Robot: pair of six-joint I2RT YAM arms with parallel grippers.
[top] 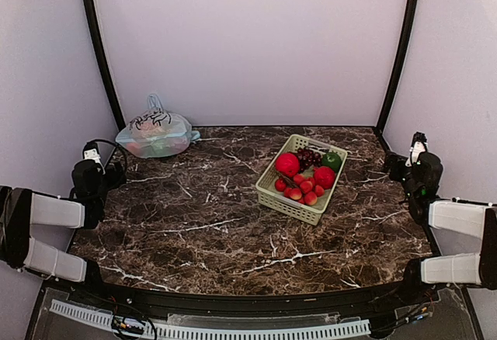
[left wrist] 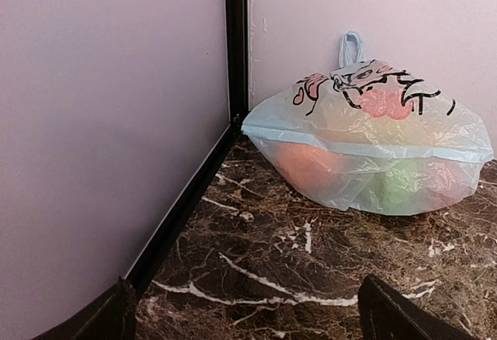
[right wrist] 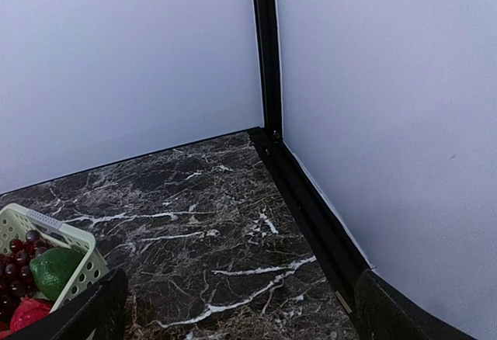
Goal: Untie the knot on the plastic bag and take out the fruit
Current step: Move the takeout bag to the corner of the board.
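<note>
Your left pincer (left wrist: 248, 320) and right pincer (right wrist: 237, 317) both gape wide, holding nothing. The plastic bag (top: 155, 133) sits far left, its knot (left wrist: 351, 54) tied.

The surface (top: 210, 223) is dark brown, marble-patterned with white veins, and closed in by a black frame and pale walls. A pale green lattice basket (top: 289, 209) stands directly on it, right of the middle and turned askew to the edges. Well apart from the basket, to its left and farther back, the light blue plastic bag (top: 155, 134) rests in the corner, its underside spread on the surface.
</note>
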